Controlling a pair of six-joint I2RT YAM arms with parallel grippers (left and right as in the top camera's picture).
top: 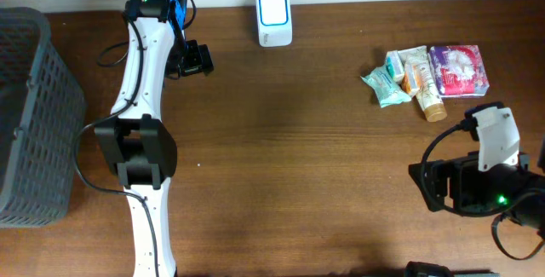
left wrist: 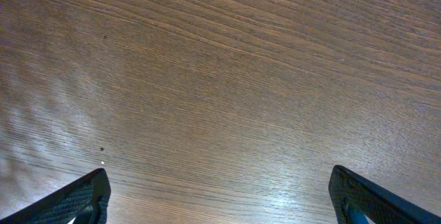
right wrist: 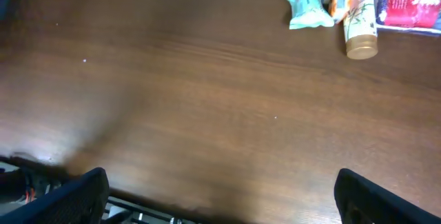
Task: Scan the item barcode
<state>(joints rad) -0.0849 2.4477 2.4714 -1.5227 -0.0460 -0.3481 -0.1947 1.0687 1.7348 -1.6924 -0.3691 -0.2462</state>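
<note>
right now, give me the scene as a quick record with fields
scanner: white, screen lit, far edge of the table
items: teal packet, gold-capped tube and purple packet, clustered far right
basket: grey, left edge
left tool: open, empty
right tool: open, empty, items ahead of it

Left arm [top: 136, 64]: white links, black joints, blue wrist block; right arm likewise (green LED lit), black cables.
</note>
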